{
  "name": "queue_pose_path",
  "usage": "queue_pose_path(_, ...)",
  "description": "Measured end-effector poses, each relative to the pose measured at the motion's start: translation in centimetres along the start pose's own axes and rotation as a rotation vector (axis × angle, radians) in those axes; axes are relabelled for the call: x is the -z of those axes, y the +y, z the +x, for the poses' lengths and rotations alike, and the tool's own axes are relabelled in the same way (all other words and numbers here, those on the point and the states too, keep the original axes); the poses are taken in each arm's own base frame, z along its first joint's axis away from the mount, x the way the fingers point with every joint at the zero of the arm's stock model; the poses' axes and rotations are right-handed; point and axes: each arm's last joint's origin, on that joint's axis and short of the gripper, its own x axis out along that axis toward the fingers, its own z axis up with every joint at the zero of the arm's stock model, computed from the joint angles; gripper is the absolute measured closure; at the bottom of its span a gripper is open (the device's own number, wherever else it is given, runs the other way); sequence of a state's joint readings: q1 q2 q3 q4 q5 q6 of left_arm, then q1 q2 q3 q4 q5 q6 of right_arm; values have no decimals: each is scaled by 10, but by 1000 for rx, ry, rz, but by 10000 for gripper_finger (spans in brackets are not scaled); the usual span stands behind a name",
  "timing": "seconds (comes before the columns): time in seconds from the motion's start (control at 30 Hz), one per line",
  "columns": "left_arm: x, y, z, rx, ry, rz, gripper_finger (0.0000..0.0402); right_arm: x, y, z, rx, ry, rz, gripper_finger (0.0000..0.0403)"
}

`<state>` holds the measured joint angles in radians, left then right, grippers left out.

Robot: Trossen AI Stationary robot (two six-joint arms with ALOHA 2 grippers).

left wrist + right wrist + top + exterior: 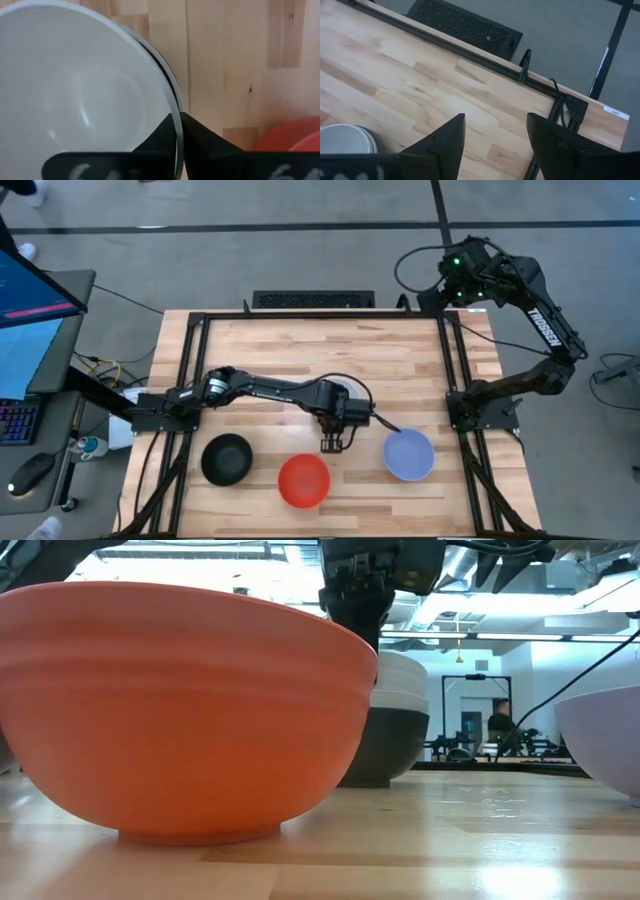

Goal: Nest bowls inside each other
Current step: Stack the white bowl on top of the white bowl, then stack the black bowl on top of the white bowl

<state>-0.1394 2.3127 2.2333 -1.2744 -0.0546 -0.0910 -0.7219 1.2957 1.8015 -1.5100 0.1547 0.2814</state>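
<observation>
My left gripper (176,117) reaches to the table's middle (332,445) and is shut on the rim of a white bowl (85,95). That bowl sits nested in a stack (388,720) of white over a black bowl, standing on the table behind the red bowl (180,710); in the high view my arm hides it. A black bowl (227,458), the red bowl (303,480) and the pale blue-lavender bowl (409,455) stand apart along the near edge. My right gripper (495,117) is open, raised over the far right corner (457,280). My left gripper pinches the white bowl's rim (172,100), one finger (155,140) inside the bowl and the other (205,137) outside. The fingers come from above, pointing down. The bowl sits upright in the stack, whose dark base (365,775) rests on the table.
A black metal frame (445,360) borders the wooden tabletop. A dark mesh tray (313,300) lies beyond the far edge. Bare wood (300,350) lies toward the far side. A monitor and keyboard stand off the table's left. People show far back in the room (500,720).
</observation>
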Motion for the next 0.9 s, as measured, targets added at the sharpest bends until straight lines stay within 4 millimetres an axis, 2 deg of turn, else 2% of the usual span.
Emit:
queue_pose_path(0.5, -3, 8, 0, -77, -33, -39, 306, -1, 0, 0, 2, -6, -19, 168)
queue_pose_path(0.9, -3, 9, -2, -103, -36, -60, 340, -1, 0, 0, 2, -6, -27, 168)
